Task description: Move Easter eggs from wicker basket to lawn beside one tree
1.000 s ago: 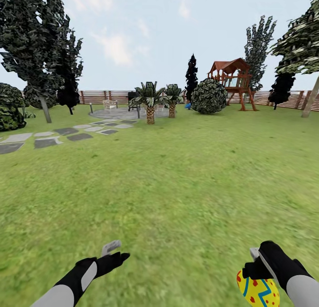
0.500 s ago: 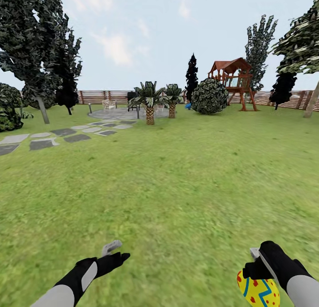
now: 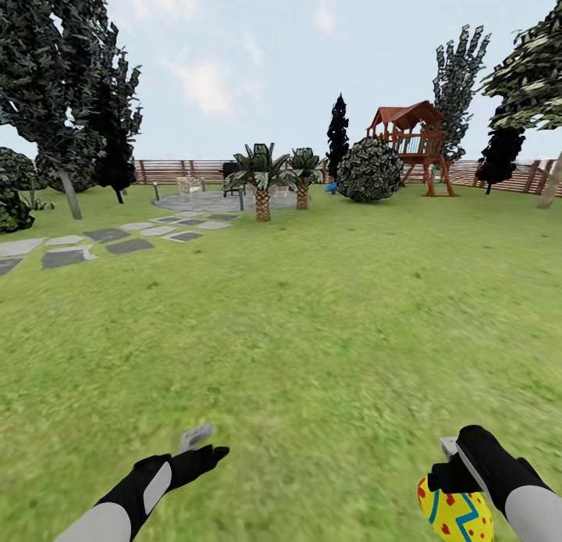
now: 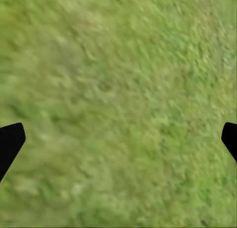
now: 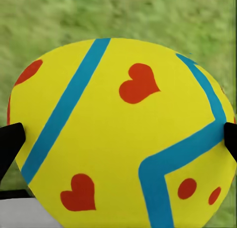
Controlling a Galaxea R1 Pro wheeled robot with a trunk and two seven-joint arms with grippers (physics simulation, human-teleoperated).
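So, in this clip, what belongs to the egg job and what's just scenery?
Job:
- Easter egg, gripped in the right claw
- lawn
- left claw, open, nothing in it

Scenery:
- stepping-stone path
- playhouse
- round bush
- palm plants
- fence
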